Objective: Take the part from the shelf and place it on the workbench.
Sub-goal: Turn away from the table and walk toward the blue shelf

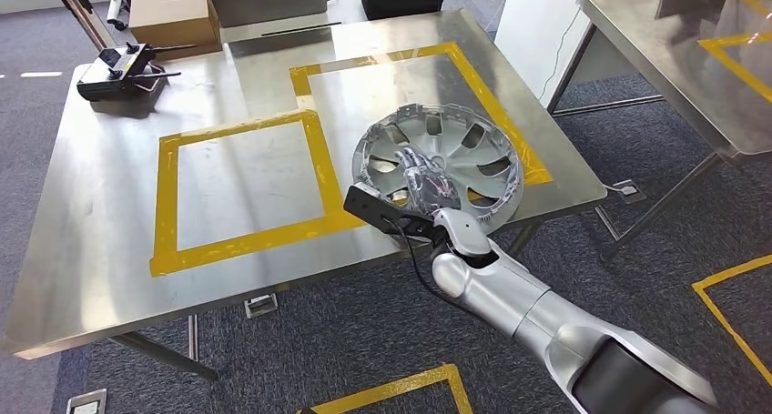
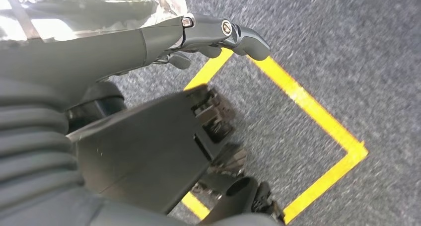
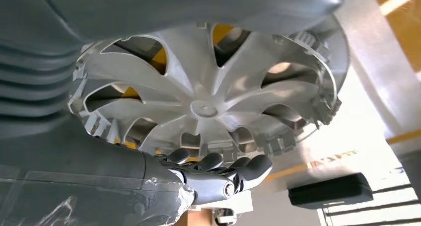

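Part: the silver multi-spoke plastic wheel cover [image 1: 441, 164] is on the near right corner of the brushed-steel workbench [image 1: 100, 277], hollow side up, riding across the yellow tape line [image 1: 246, 238] of the right-hand marked square.
Right hand: the robot's right hand [image 1: 426, 182] lies on the cover's inner face in the head view; in the right wrist view the dark fingers [image 3: 226, 169] are spread and nearly straight, so the hand does not appear to be gripping the wheel cover by its edge.
Contact with bench: the wheel cover lies flat on the steel.
Left hand: the left hand [image 2: 218, 35] hangs over grey carpet with yellow floor tape, fingers held out open with nothing between them.
Key relation: the part sits directly at the right hand, on the far side of the wrist, with the disc's face roughly parallel to the benchtop; the left hand is well apart, so the right arm does this one alone.
Next call: likely draw the open hand back toward the robot, leaving the wheel cover where it lies.
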Tool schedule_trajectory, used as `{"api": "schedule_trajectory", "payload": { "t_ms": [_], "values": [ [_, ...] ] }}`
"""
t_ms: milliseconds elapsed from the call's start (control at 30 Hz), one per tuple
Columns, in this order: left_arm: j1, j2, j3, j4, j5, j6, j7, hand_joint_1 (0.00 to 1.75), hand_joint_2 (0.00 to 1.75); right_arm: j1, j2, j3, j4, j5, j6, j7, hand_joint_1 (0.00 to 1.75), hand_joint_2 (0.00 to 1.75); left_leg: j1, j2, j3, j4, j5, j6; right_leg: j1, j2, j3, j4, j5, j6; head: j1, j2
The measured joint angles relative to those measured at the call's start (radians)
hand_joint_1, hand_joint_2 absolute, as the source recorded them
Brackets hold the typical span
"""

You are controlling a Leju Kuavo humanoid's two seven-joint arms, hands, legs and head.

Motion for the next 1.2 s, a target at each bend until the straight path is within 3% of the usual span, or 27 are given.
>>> {"api": "schedule_trajectory", "payload": {
  "t_ms": [333,533,700,1000,1200],
  "values": [
    [0.002,0.000,-0.009,0.006,0.030,0.049,-0.045,0.00,0.00,0.102,-0.086,-0.108,-0.338,-0.205,-0.134,-0.138,0.00,0.00,0.000,0.001,0.001,0.000,0.000,0.000,0.000,0.001,0.001,0.000,0.000,0.000,0.000,0.000],
    [0.006,0.001,-0.007,0.014,0.081,0.087,-0.084,0.00,0.00,0.224,-0.162,-0.185,-0.653,-0.316,-0.218,-0.270,0.00,0.00,0.000,0.001,0.002,0.000,-0.001,-0.001,0.000,0.001,0.001,0.000,0.000,0.000,0.000,0.000],
    [0.008,0.001,-0.002,0.020,0.106,0.096,-0.104,0.00,0.00,0.315,-0.213,-0.231,-0.870,-0.353,-0.250,-0.319,0.00,0.00,0.000,0.001,0.003,0.000,-0.001,-0.001,0.000,0.001,0.002,-0.001,-0.001,-0.001,0.000,0.000],
    [-0.004,0.008,0.019,0.025,0.134,0.135,-0.124,0.00,0.00,0.483,-0.236,-0.263,-1.121,-0.445,-0.321,-0.510,0.00,0.00,0.001,0.001,0.005,-0.001,-0.002,-0.002,0.001,0.001,0.005,-0.001,-0.002,-0.002,0.000,0.000],
    [-0.018,0.016,0.024,0.025,0.137,0.151,-0.116,0.00,0.00,0.536,-0.237,-0.264,-1.202,-0.474,-0.321,-0.546,0.00,0.00,0.001,0.001,0.007,-0.001,-0.002,-0.002,0.001,0.001,0.006,-0.001,-0.002,-0.002,0.000,0.000]
  ]
}}
